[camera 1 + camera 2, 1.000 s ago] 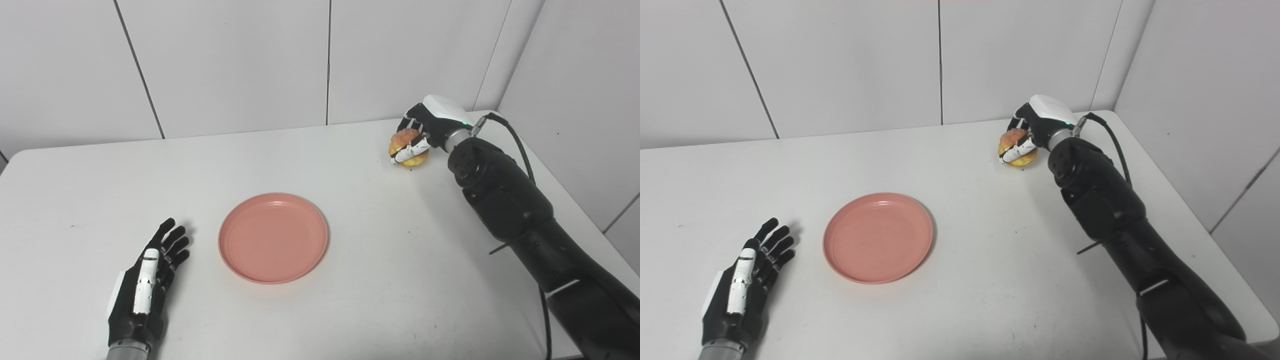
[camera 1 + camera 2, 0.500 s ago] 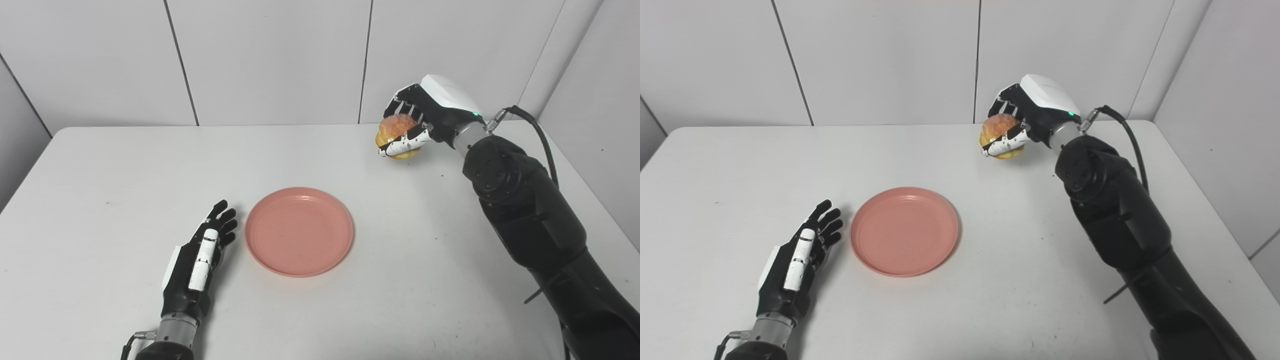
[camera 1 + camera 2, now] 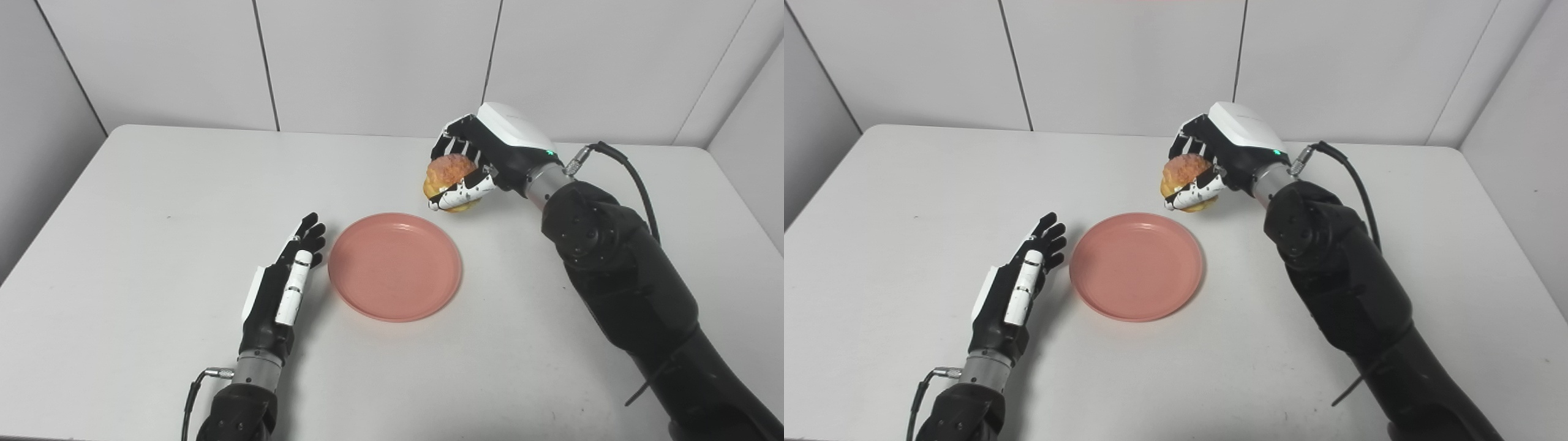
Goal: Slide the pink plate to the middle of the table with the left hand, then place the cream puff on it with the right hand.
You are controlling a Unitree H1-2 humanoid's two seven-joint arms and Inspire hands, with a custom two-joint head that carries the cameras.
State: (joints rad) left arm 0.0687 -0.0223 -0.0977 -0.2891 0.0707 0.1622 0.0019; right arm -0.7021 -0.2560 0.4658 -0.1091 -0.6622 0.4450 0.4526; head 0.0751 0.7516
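left eye view: our right hand (image 3: 484,160) is wrapped around the cream puff (image 3: 449,174), fingers over the top and thumb across its front, holding it clear of the table (image 3: 153,202). the pink plate (image 3: 394,266) sits near the middle of the table, empty, and lies down and to the left of the puff in this view, toward us; the puff hangs just past the plate's far right rim, not yet over it. we judge the coming move to be a short carry toward our own body and leftward, then a lowering. our left hand (image 3: 283,288) lies flat just beside the plate's left rim, fingers stretched and apart, holding nothing; we cannot tell whether the fingertips touch the rim.

right eye view: the same relation holds. the cream puff (image 3: 1186,182) in our right hand (image 3: 1220,154) is beyond the far right edge of the pink plate (image 3: 1137,266). our left hand (image 3: 1020,285) is nearer the plate, but the puff is the right hand's to place.
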